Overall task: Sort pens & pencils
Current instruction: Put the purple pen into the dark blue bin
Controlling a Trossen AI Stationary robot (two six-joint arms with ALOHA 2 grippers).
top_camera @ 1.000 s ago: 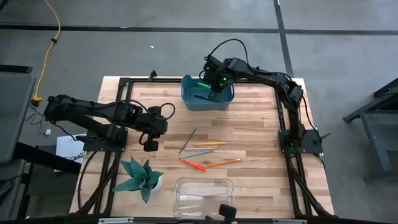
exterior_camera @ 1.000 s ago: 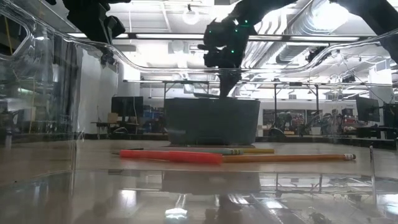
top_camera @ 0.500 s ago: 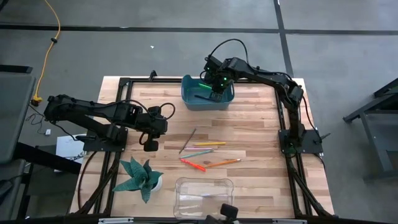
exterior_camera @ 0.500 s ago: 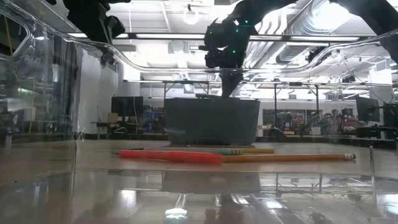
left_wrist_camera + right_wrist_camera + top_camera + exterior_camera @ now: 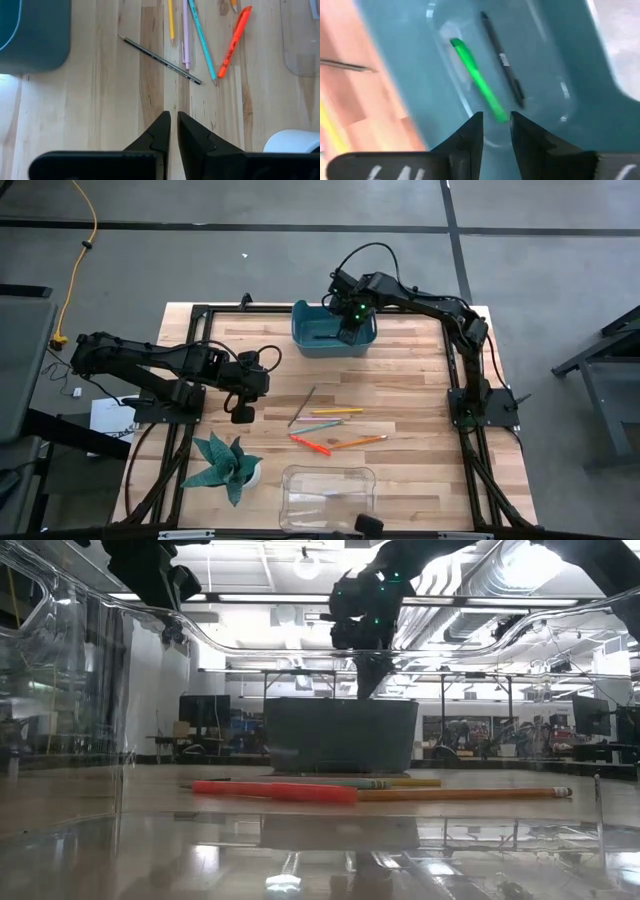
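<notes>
The green pen (image 5: 477, 85) lies flat on the floor of the blue bin (image 5: 306, 330), beside a dark pen (image 5: 502, 60). My right gripper (image 5: 496, 125) hangs open over the bin (image 5: 340, 735), above the green pen's near end, touching nothing. The red pen (image 5: 310, 444) lies on the table's middle with several thin pencils (image 5: 335, 420): yellow, teal, orange and a dark one (image 5: 160, 60). My left gripper (image 5: 173, 120) is shut and hovers over bare wood to the left of that cluster (image 5: 241, 416).
A clear plastic container (image 5: 290, 480) stands at the table's near edge. A potted teal plant (image 5: 228, 463) stands near the left front corner. There is bare wood between the bin and the cluster of sticks.
In the high view, the green streak beside my right gripper over the bin has gone. The gripper has stayed over the bin at about the same height in the low view.
</notes>
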